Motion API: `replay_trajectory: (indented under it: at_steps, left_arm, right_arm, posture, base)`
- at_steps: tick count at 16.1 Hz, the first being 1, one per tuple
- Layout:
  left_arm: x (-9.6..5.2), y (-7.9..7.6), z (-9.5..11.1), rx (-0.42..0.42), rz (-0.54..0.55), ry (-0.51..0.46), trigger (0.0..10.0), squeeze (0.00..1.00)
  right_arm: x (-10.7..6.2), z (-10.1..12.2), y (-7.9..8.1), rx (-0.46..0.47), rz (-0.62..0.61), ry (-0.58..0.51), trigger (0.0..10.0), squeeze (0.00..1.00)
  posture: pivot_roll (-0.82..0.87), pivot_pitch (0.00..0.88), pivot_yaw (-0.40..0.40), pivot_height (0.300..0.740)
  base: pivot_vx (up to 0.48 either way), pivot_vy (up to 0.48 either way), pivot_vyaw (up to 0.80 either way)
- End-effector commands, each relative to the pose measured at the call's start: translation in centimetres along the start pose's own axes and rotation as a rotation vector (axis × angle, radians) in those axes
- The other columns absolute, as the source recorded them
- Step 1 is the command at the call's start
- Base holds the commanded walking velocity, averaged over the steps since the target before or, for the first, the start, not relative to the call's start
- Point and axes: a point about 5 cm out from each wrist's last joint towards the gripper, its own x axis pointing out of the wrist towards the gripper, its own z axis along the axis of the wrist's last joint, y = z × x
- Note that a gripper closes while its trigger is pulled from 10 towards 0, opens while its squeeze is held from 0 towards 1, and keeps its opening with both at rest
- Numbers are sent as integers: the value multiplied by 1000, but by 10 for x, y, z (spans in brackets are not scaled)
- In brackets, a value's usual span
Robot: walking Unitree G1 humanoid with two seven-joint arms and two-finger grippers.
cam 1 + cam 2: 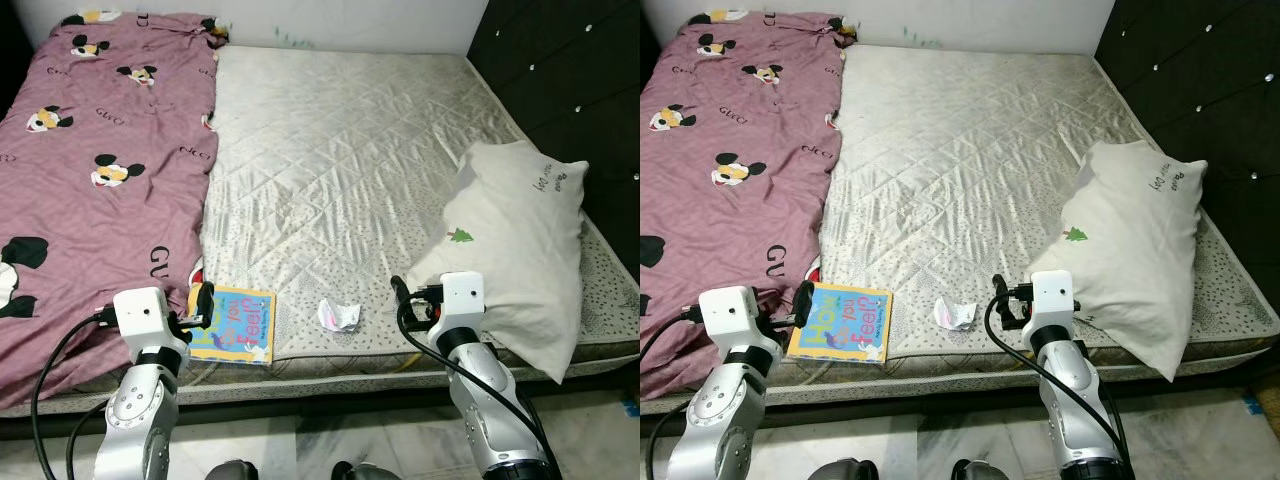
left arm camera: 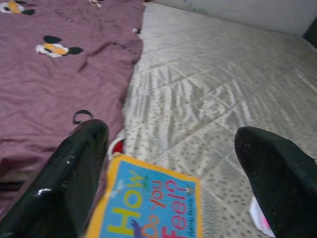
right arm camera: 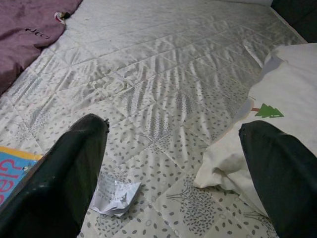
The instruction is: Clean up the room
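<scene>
Left eye view looks down on a bed [image 1: 340, 130] that is far from tidy, so the cleanup seems barely begun. A children's book [image 1: 233, 324] lies flat at the near edge of the bare mattress, just beside the purple sheet [image 1: 100, 170] that covers the robot's left half of the bed and hangs rumpled over the edge. A crumpled scrap of paper [image 1: 337, 315] sits on the mattress between the book and the pillow [image 1: 510, 250], which lies askew on the right side, its lower end hanging past the mattress edge.

Both arms are raised at the near edge of the bed. The left pincer [image 2: 173, 168] is spread wide and holds nothing; in its wrist view the book's upper part lies between the two fingers, close below. The right pincer [image 3: 173, 168] is likewise wide open and empty, with the paper scrap near one finger and the pillow's corner near the other.

Nothing has been gathered yet, as far as the frames show: book, scrap and pillow all lie loose. By my reckoning the book is the likeliest first pick for the left arm and the scrap for the right; the pillow and sheet are left to straighten afterwards.
</scene>
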Motion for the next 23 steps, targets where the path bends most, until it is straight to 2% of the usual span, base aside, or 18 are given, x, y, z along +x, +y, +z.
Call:
replay_trajectory:
  at_steps: [1, 7, 23]
  left_arm:
    - [1, -2, -1, -1, -12, 4, 10000, 0]
    - [3, -2, -2, -6, -16, 5, 10000, 0]
    - [10, -2, -1, -9, 3, 20, 10000, 0]
  right_arm:
    - [0, -2, -5, 4, -17, 7, 10000, 0]
    - [2, -2, -4, 2, -15, 8, 10000, 0]
    - [7, 3, -6, 11, -22, 3, 10000, 0]
  posture:
    - [7, 127, -63, 740]
    - [6, 115, -65, 740]
    - [-2, 142, -65, 740]
  base:
    - [315, 0, 0]
    - [315, 0, 0]
    - [0, 0, -89]
